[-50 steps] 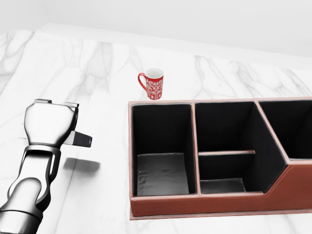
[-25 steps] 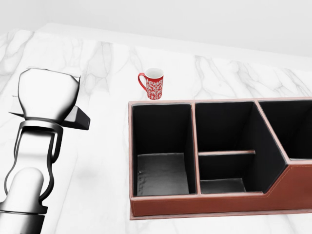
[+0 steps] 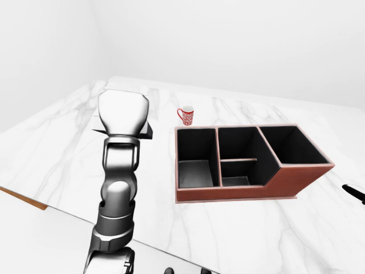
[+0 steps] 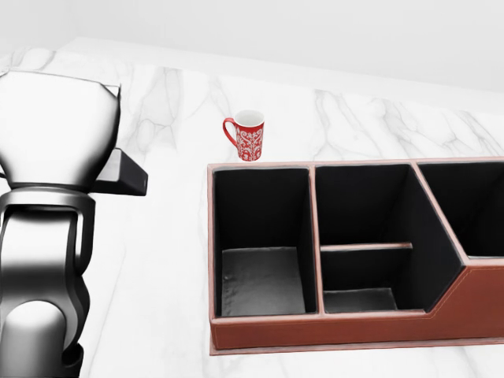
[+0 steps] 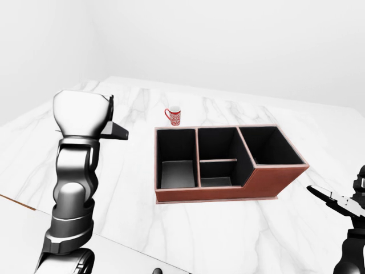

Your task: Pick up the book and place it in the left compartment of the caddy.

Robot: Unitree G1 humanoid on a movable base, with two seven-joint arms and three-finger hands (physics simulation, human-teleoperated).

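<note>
My left hand (image 4: 67, 138) is raised at the left of the head view, its glossy back towards the camera and its fingers hidden behind it. A dark flat book (image 4: 126, 177) sticks out to the right from under the hand and is held above the marble top. The red-brown caddy (image 4: 331, 327) with black insides stands to the right. Its left compartment (image 4: 264, 236) is empty and lies to the right of the book and lower. My right hand (image 5: 336, 200) is low at the right edge of the right-eye view, fingers spread, away from the caddy.
A red patterned mug (image 4: 248, 135) stands just above the caddy's left compartment in the head view. The white marble counter (image 4: 173, 260) runs under everything. Its near edge (image 3: 23, 198) shows at the lower left of the left-eye view. A pale wall lies beyond.
My left hand has risen with the book and now looms larger in the head view. The caddy and mug have not moved, nor has the camera.
</note>
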